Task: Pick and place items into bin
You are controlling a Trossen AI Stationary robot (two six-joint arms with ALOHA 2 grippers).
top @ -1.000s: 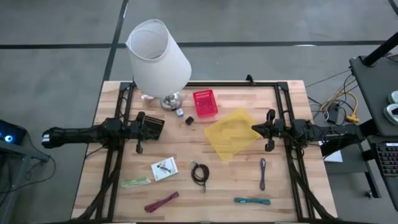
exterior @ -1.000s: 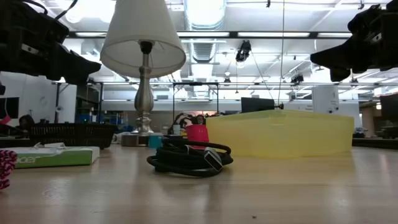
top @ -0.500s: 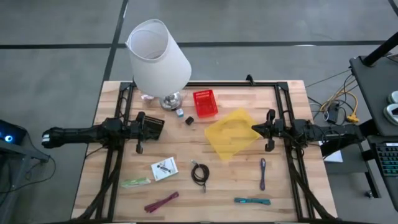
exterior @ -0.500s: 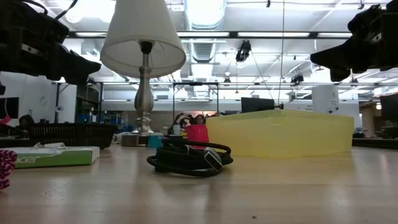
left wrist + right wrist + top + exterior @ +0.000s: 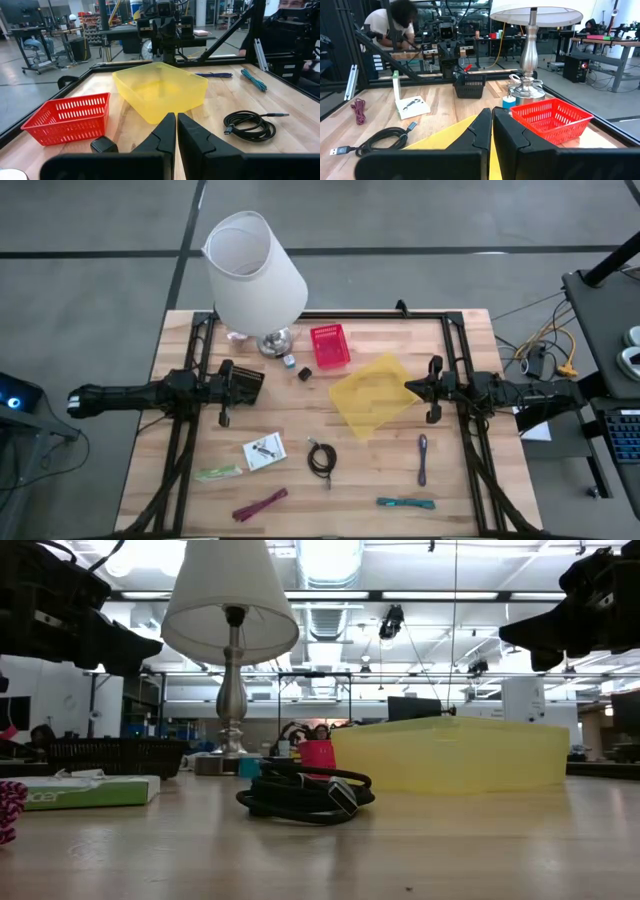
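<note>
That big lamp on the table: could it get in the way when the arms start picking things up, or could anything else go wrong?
Possibly. The lamp stands near the left arm, so a wide swing might knock it over. The cable is loosely coiled and could snag or uncoil when lifted. The ties lie flat near the table edge, and a missed grab might push them off. Both pincers, left and right, are shut and holding nothing.

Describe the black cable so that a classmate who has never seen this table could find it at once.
Start at the yellow bin in the middle of the table. Just off the corner nearest the table's front edge lies the black cable, wound into a small coil. Unlike the flat white card beside it, it is a dark ring.
</note>
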